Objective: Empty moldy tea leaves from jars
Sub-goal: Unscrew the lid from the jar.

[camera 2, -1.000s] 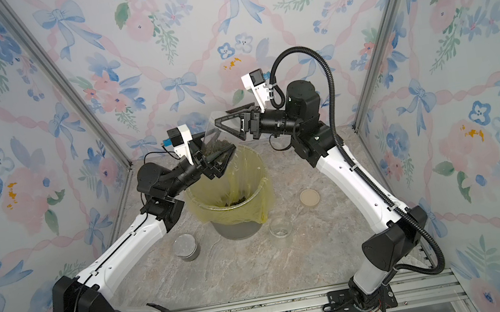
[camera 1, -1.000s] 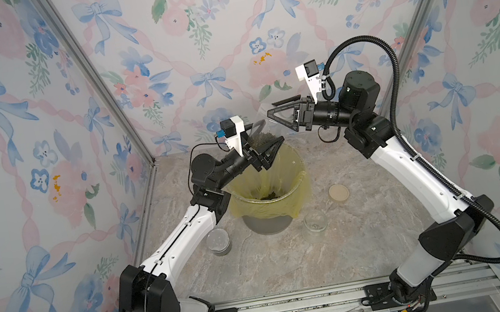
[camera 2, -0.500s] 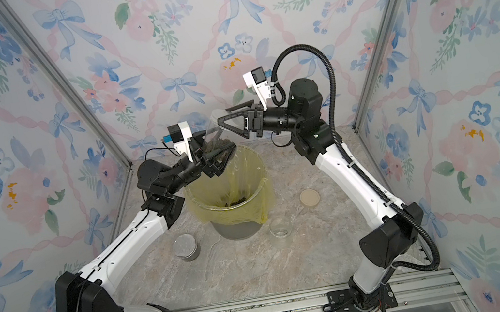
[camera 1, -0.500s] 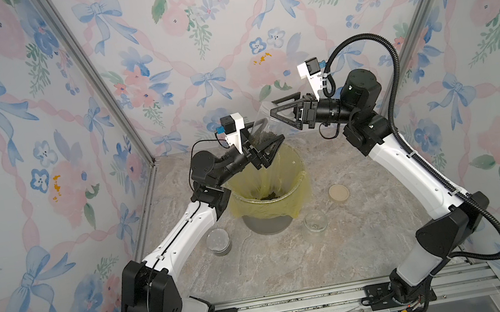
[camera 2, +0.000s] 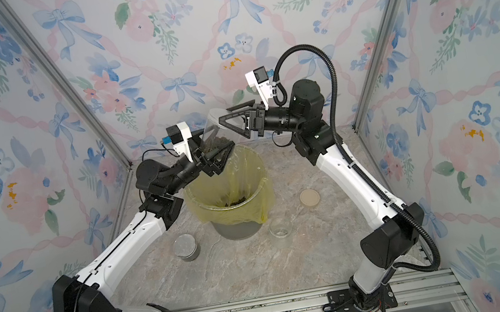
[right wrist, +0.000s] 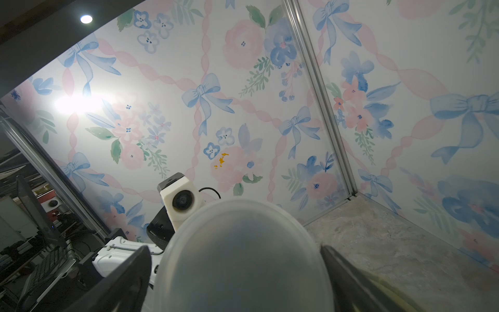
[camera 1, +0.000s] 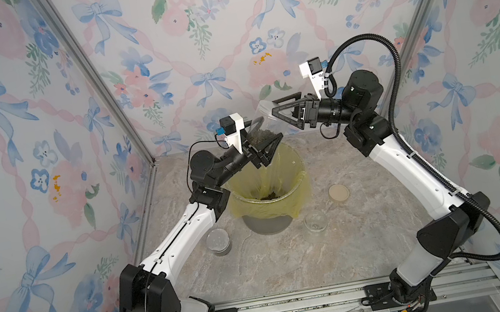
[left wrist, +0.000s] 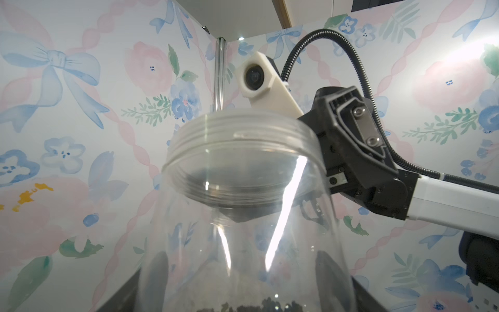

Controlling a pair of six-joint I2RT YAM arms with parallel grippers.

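My left gripper [camera 1: 267,131] [camera 2: 218,141] is clamped on the jar [camera 1: 262,124] [left wrist: 243,243], holding it tipped just above the bin's [camera 1: 267,226] far rim, lid end up and aimed at my right gripper [camera 1: 272,107] [camera 2: 223,115]. The jar is clear with smooth walls and threads round the neck. The leaves [camera 1: 259,136] [camera 2: 217,141] are dark brownish-green crumbly bits heaped at the low end, right by my left fingers.

The lid [right wrist: 243,256] [camera 1: 263,108] is round and frosted. My right fingers [right wrist: 121,275] are spread wide either side of it. There's a sliver of gap on one side, so I'm not squeezing it.

Down in the bin's yellow bag [camera 1: 301,203] there's a small dark clump [camera 1: 271,196] of leaves. On the table [camera 1: 293,259], a capped jar [camera 1: 218,241] sits beside the bin on my left. An open jar [camera 1: 315,221] that looks empty sits on my right, near a tan disc [camera 1: 338,192].
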